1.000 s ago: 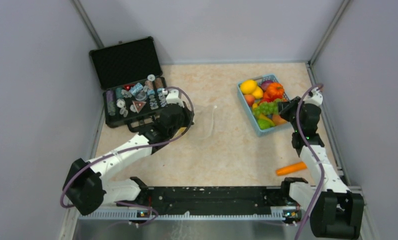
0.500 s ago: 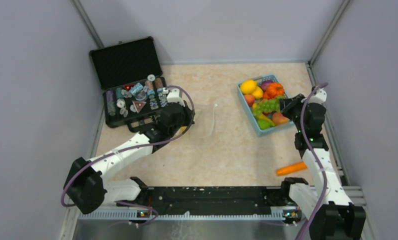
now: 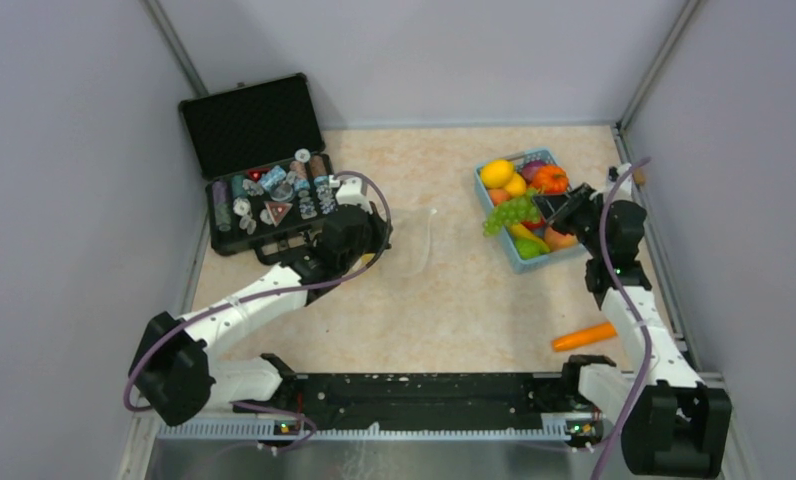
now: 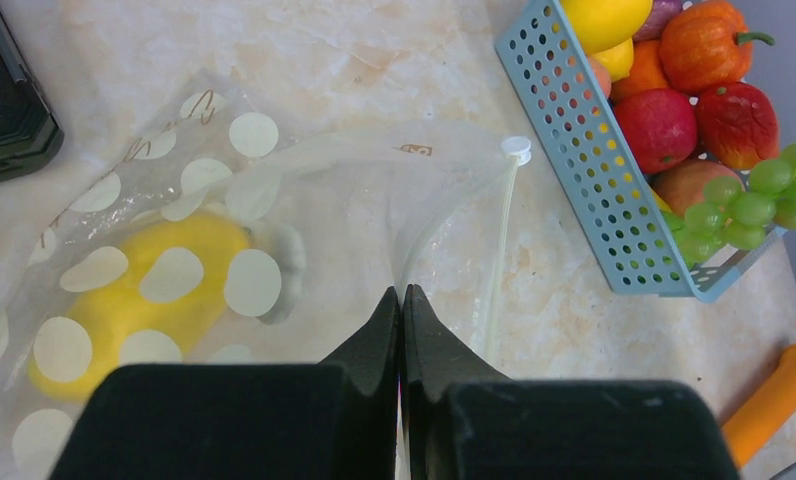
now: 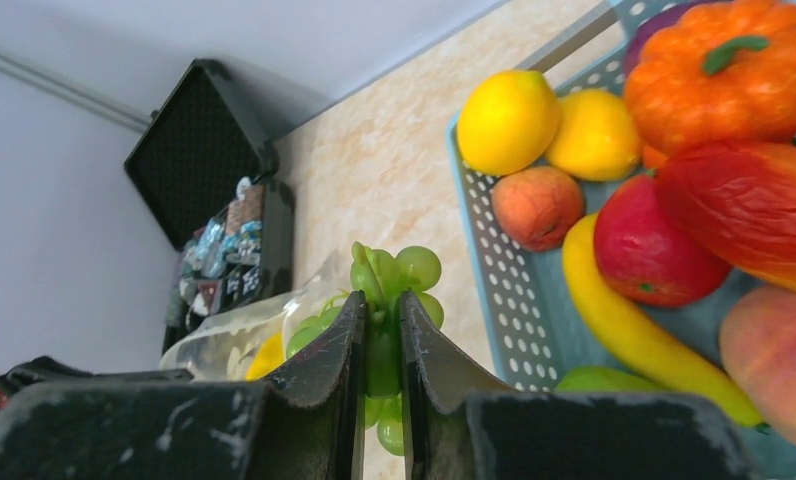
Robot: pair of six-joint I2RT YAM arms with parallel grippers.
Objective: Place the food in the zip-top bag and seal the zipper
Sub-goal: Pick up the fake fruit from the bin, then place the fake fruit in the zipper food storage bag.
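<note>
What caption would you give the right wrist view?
Right gripper holds a green plastic grape bunch beside the light-blue perforated basket of toy fruit.

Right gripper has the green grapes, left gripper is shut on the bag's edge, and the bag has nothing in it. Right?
Not quite. The zip-top bag holds a yellow fruit, as the left wrist view shows. The rest stands: the right gripper grips the green grapes and the left gripper is shut on the bag's edge.
</note>
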